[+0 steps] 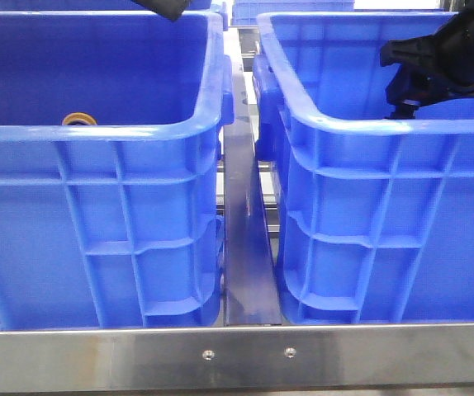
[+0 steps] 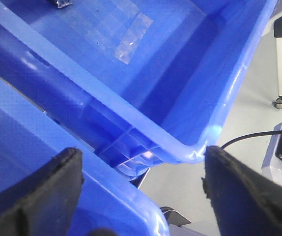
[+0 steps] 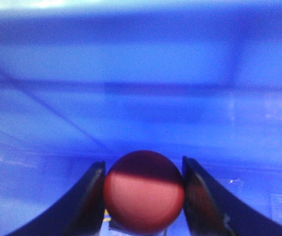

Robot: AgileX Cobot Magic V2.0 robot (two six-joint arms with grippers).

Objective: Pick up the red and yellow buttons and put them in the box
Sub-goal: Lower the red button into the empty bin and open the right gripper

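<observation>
I see the red button (image 3: pixel 144 192) clamped between my right gripper's (image 3: pixel 144 196) fingers inside the right blue crate (image 1: pixel 361 132), left gripper (image 2: pixel 141 191) spread open over both crates' rims.

two big blue crates sit side by side on a shiny metal frame (image 1: pixel 237 356). the left crate (image 1: pixel 97 223) and the right crate (image 1: pixel 386 223) are near but not touching. a flat metal bar (image 1: pixel 245 247) runs back between them. two small screws (image 1: pixel 208 355) show on the front rail.
</observation>
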